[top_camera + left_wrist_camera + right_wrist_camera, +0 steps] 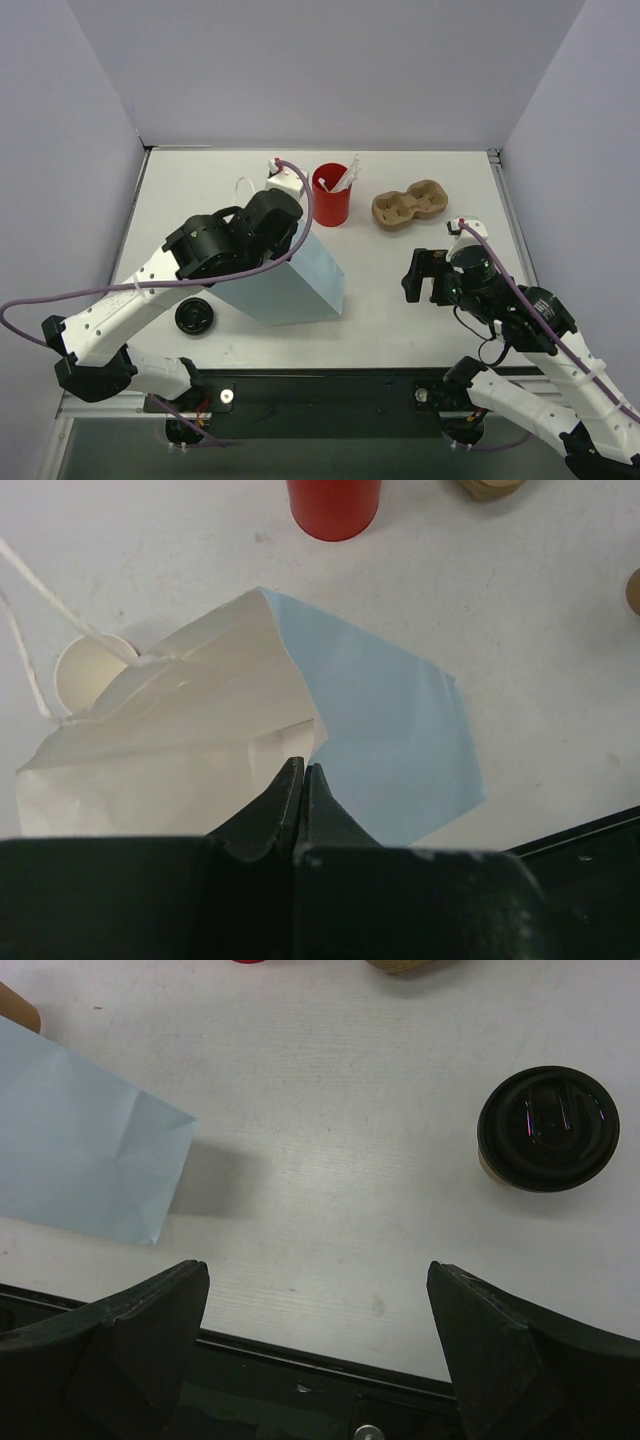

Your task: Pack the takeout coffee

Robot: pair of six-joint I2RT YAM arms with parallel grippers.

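Black-lidded takeout coffee (pixel 548 1128), beyond spread right jaws

The worktop (pixel 400 335) is pale grey-white and flat, with a black strip along its near edge. Left of the middle rests a pale-blue paper bag (pixel 295 285), white inside, with a white string handle. Just left of the bag's mouth stands an open cup (pixel 88 670), cream inside, partly hidden by the bag's rim. Near left, beside the bag, lies a black lid (pixel 194 318); whether a cup stands under it cannot be told. At the far middle stands a red cup (pixel 331 198) holding white stirrers (pixel 345 177). Right of it lies a brown two-hole carrier (pixel 408 205). The coffee (pixel 548 1128), brown under a black lid, stands right of the bag, well apart from it.
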